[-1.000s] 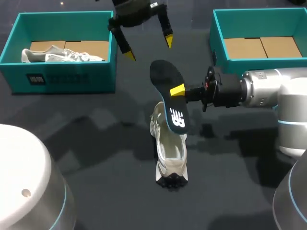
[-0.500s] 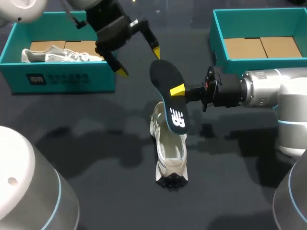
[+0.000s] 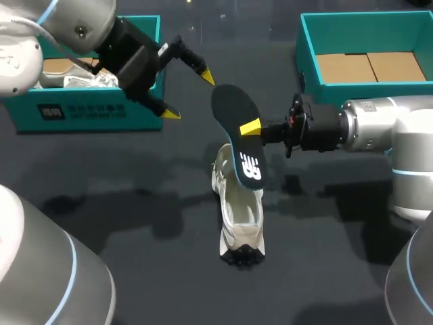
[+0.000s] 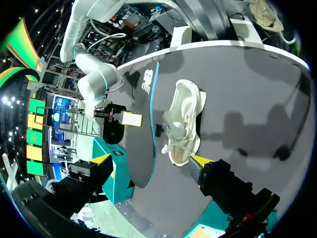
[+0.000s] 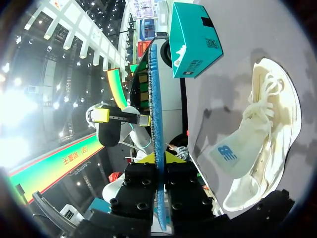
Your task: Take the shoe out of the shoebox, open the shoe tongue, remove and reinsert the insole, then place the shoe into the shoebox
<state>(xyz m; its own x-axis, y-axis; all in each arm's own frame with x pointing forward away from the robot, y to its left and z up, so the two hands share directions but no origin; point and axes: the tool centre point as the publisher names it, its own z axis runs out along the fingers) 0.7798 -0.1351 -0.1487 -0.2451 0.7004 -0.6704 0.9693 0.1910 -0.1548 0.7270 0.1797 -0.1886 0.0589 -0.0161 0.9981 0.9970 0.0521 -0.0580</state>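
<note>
Our right hand (image 3: 249,127) pinches the black insole (image 3: 229,107) on edge just above the white sneaker (image 3: 241,215) lying on the tabletop (image 3: 135,223), while our left hand (image 3: 188,95) hangs spread, well apart from that sneaker.

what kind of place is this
Probably a robot work table set up for shoe-handling practice, not a shop: teal shoeboxes left and right on a dark table, a white shoe, and the right gripper holding an insole.
</note>
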